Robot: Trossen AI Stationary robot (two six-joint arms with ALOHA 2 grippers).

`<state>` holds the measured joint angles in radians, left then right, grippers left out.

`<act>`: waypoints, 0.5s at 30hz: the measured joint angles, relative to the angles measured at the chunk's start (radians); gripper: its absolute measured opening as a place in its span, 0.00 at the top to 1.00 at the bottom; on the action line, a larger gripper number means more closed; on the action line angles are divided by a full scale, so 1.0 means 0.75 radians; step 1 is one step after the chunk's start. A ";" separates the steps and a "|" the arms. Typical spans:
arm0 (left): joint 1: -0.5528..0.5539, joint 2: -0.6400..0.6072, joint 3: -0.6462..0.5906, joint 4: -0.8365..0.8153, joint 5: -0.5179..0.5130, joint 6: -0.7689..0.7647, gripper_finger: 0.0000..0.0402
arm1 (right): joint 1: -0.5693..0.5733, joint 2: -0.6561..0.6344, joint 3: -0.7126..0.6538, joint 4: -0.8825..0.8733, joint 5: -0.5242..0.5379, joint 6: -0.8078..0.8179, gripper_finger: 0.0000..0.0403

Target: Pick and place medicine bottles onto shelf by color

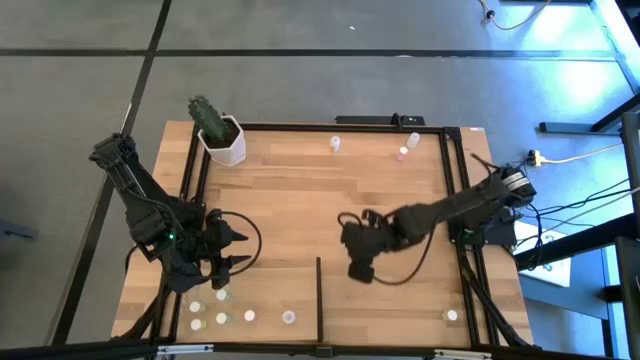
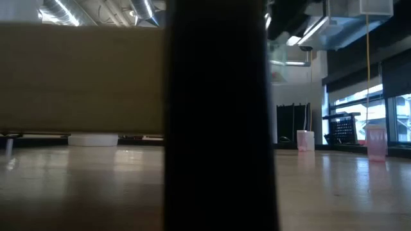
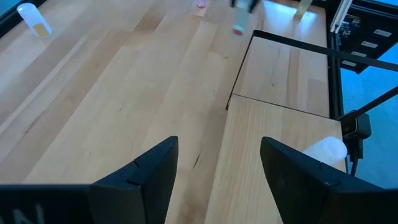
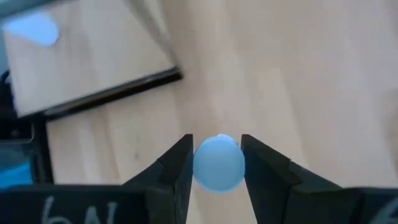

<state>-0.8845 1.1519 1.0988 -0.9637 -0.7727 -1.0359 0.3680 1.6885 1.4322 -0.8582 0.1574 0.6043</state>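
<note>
Medicine bottles are the small things here, so you start from the big ones. Your table (image 1: 300, 190) fills the high view, with a black frame around it. The shelf (image 1: 390, 300) is the paler panel at the near left of the table, edged by a thin black divider (image 1: 319, 295).

The left arm waits at the near left of the table. Its left hand (image 1: 238, 250) is spread and holds nothing, and in its wrist view you see bare wood between the fingers (image 3: 143, 180). The right arm reaches in toward the middle. Its right hand (image 1: 358, 268) hangs just beside the divider, on the side away from the shelf, and it pinches a bottle with a round pale cap (image 4: 217, 163) between both fingers.

About progress, I judge that the task is at an early stage. One bottle (image 1: 452, 316) stands on the bare table at its near right corner. A group of bottles (image 1: 220, 318) waits at the near left of the table, and three more, two white (image 1: 336, 144) and one pink (image 1: 403, 153), stand at the far edge.

Some things you cannot check. A dark upright blocks the middle of the low view. The colour of the held bottle is not sure, because only the cap shows.
</note>
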 joint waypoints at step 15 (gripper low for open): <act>0.001 0.000 0.000 -0.001 -0.125 -0.002 0.45 | -0.420 0.004 0.181 0.084 -0.057 -0.406 0.69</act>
<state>-0.8837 1.1519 1.0988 -0.9645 -0.8664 -1.0374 0.0527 1.6911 1.5681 -0.7949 0.1145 0.2997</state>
